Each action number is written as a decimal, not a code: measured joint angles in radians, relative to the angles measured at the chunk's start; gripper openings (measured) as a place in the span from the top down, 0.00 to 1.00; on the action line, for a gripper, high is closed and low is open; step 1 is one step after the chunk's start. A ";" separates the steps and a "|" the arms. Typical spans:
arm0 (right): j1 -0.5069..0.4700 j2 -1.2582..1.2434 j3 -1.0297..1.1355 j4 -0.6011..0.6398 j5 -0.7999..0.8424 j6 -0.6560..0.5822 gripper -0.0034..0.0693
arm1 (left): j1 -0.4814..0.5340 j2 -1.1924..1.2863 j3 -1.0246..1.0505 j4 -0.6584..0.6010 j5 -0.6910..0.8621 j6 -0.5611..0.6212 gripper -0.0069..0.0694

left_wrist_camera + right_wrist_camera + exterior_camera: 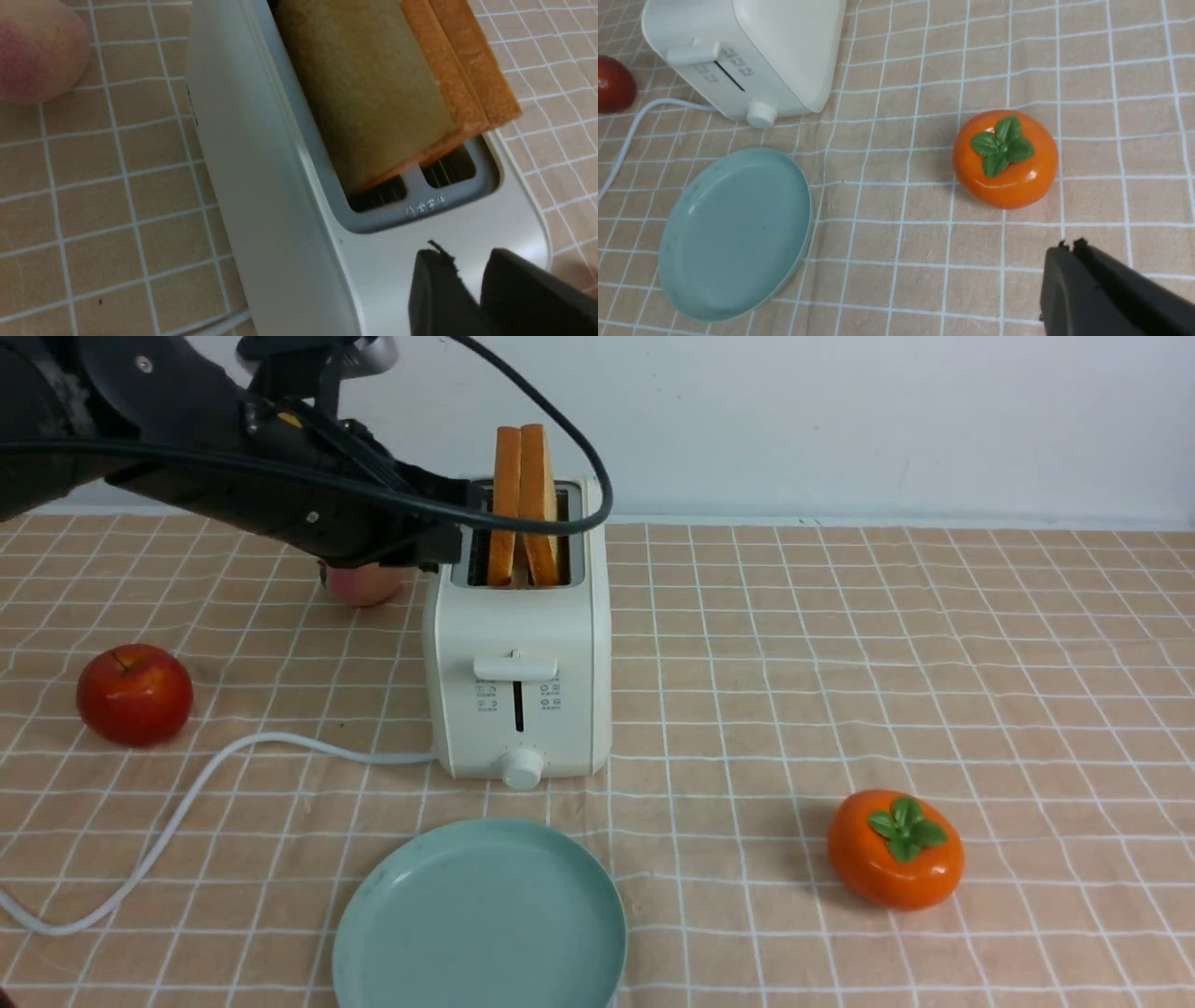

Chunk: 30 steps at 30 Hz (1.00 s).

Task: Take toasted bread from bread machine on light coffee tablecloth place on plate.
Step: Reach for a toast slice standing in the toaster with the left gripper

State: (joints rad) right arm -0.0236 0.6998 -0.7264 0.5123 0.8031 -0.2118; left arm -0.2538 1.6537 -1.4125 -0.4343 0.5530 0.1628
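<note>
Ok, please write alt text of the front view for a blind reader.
Two slices of toasted bread stand in a cream-white bread machine on a checked tablecloth, with the left gripper close beside its top. An empty teal plate lies in front of it; a red apple sits at the left, an orange persimmon at the right.
</note>
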 joint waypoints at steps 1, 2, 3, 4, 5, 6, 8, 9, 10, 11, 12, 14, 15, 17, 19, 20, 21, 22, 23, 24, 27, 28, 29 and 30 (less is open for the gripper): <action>0.000 0.000 0.000 0.001 -0.017 0.000 0.95 | -0.010 0.015 -0.003 -0.003 -0.021 0.023 0.59; 0.000 0.000 0.001 0.004 -0.027 0.000 0.95 | -0.015 0.021 -0.003 -0.006 -0.043 0.039 0.54; 0.000 0.000 0.001 0.006 -0.037 0.000 0.95 | -0.024 0.030 -0.004 -0.006 -0.064 0.059 0.48; 0.000 0.000 0.001 0.007 -0.043 0.000 0.95 | -0.031 0.038 -0.004 -0.006 -0.075 0.075 0.45; 0.000 0.000 0.001 0.008 -0.047 0.000 0.95 | -0.038 0.048 -0.004 -0.010 -0.094 0.093 0.40; 0.000 0.000 0.001 0.008 -0.050 0.000 0.95 | -0.042 0.060 -0.004 -0.013 -0.122 0.103 0.35; 0.000 0.000 0.001 0.009 -0.053 0.000 0.95 | -0.046 0.079 -0.004 -0.014 -0.173 0.108 0.30; 0.000 0.000 0.001 0.009 -0.053 0.000 0.95 | -0.046 0.084 -0.004 -0.014 -0.187 0.108 0.29; 0.000 0.000 0.001 0.009 -0.053 0.000 0.94 | -0.046 0.093 -0.004 -0.014 -0.206 0.108 0.28; 0.000 0.000 0.001 0.010 -0.053 0.000 0.94 | -0.046 0.100 -0.004 -0.014 -0.219 0.108 0.28; 0.000 0.000 0.001 0.011 -0.053 0.000 0.94 | -0.046 0.109 -0.004 -0.014 -0.229 0.109 0.28; 0.000 0.000 0.001 0.012 -0.054 0.000 0.94 | -0.046 0.122 -0.004 -0.016 -0.236 0.111 0.29; 0.000 0.000 0.001 0.012 -0.054 0.000 0.94 | -0.046 0.125 -0.004 -0.016 -0.237 0.112 0.30; 0.000 0.000 0.001 0.015 -0.056 0.000 0.94 | -0.046 0.131 -0.004 -0.016 -0.247 0.112 0.33; 0.000 0.000 0.001 0.015 -0.057 0.000 0.93 | -0.046 0.133 -0.004 -0.016 -0.264 0.112 0.37; 0.000 0.000 0.001 0.015 -0.057 0.000 0.93 | -0.046 0.133 -0.004 -0.016 -0.276 0.112 0.42; 0.000 0.000 0.001 0.015 -0.057 0.000 0.93 | -0.046 0.133 -0.004 -0.016 -0.284 0.112 0.45; 0.000 0.000 0.001 0.015 -0.057 0.000 0.93 | -0.046 0.133 -0.004 -0.016 -0.291 0.112 0.49; 0.000 0.000 0.001 0.015 -0.057 0.000 0.92 | -0.046 0.133 -0.004 -0.016 -0.297 0.112 0.53; 0.000 0.000 0.001 0.015 -0.057 0.000 0.92 | -0.046 0.133 -0.004 -0.016 -0.304 0.112 0.60; 0.000 0.000 0.001 0.015 -0.057 0.000 0.92 | -0.046 0.133 -0.004 -0.017 -0.318 0.112 0.80; 0.000 0.000 0.001 0.015 -0.057 0.000 0.92 | -0.046 0.133 -0.004 -0.017 -0.319 0.112 0.81; 0.000 0.000 0.001 0.015 -0.057 0.000 0.91 | -0.046 0.131 -0.004 -0.017 -0.320 0.113 0.88; 0.000 0.000 0.001 0.015 -0.057 0.000 0.91 | -0.046 0.132 -0.004 -0.017 -0.320 0.114 0.88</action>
State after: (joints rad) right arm -0.0236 0.6998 -0.7252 0.5272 0.7457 -0.2118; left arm -0.2997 1.7854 -1.4163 -0.4509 0.2327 0.2772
